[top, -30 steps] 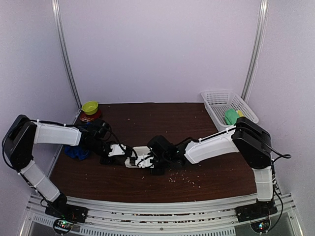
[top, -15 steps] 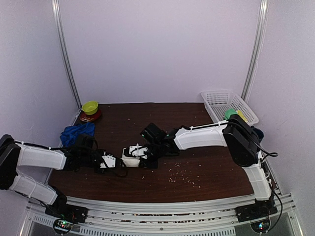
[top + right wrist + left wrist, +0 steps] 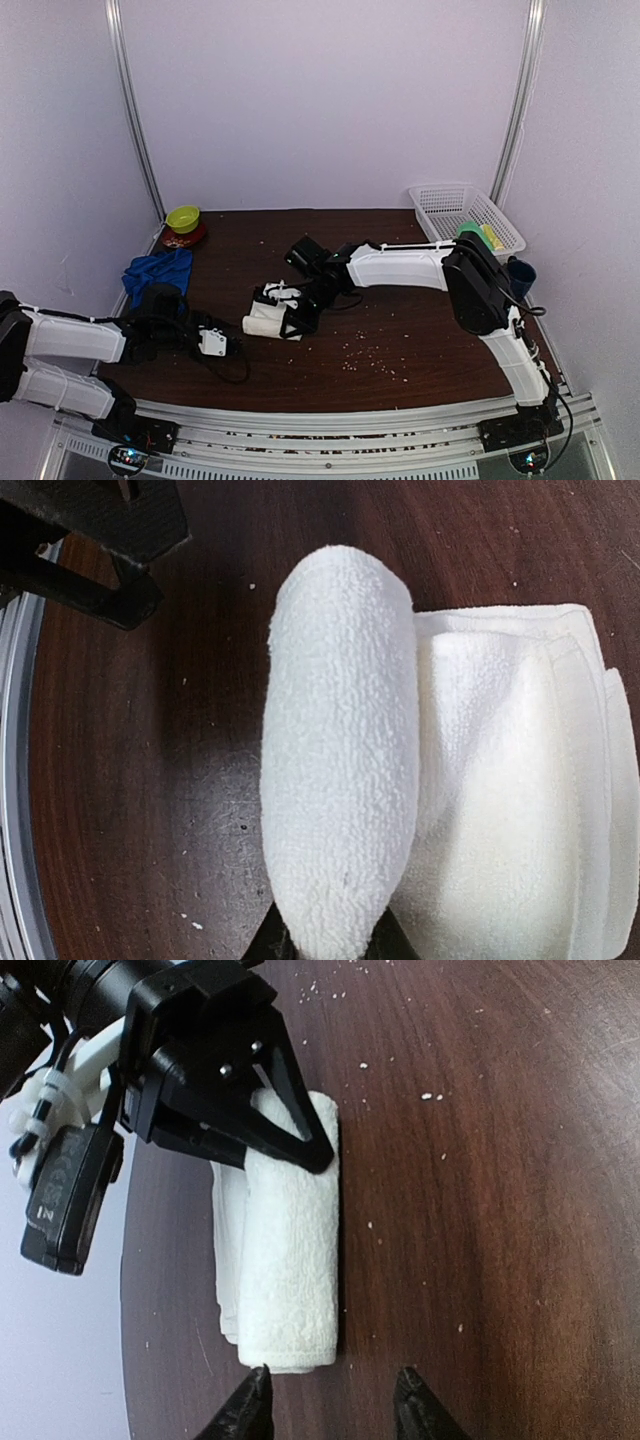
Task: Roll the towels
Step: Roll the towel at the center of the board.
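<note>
The cream-white towel (image 3: 263, 319) lies mid-table, partly rolled: a thick roll (image 3: 340, 750) with a flat folded part (image 3: 520, 780) beside it. My right gripper (image 3: 292, 303) is shut on one end of the roll, and its fingertips (image 3: 378, 942) pinch the cloth. In the left wrist view the same towel (image 3: 290, 1250) lies lengthwise with the right gripper's black fingers (image 3: 290, 1110) at its far end. My left gripper (image 3: 330, 1400) stands open just short of the roll's near end, holding nothing. The royal blue towel (image 3: 156, 270) sits crumpled at the table's left side.
A white mesh basket (image 3: 440, 205) with green and yellow items stands at the back right. A green bowl (image 3: 182, 217) rests on a red dish at the back left. A dark cup (image 3: 520, 275) is near the right edge. Crumbs (image 3: 365, 355) dot the brown table.
The left arm has drawn back to the near left, away from the white towel, uncovering the blue towel. The right gripper has shifted slightly left with the roll.
</note>
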